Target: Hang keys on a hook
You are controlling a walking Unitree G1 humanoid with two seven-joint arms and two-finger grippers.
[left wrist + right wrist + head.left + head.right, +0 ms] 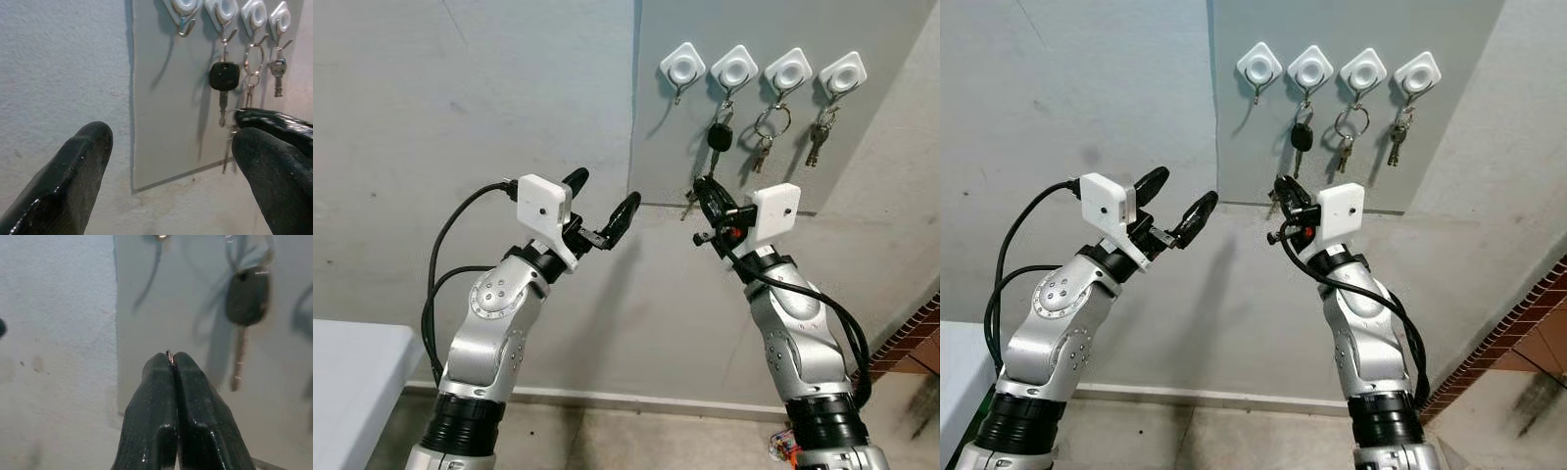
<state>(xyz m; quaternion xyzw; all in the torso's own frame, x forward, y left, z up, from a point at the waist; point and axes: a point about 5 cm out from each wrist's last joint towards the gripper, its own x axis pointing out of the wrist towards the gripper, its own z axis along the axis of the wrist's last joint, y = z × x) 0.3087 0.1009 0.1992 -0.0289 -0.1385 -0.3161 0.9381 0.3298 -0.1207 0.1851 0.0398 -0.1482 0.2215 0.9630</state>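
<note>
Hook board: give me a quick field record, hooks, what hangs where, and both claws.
hooks: four white hooks in a row on the grey board
leftmost hook: bare
second hook: black-headed key
third hook: key ring with keys
fourth hook: small key bunch
right claw: shut on a thin metal ring, raised below the hooks; keys dangle beside it
left claw: open, raised left of the board, holding nothing
</note>
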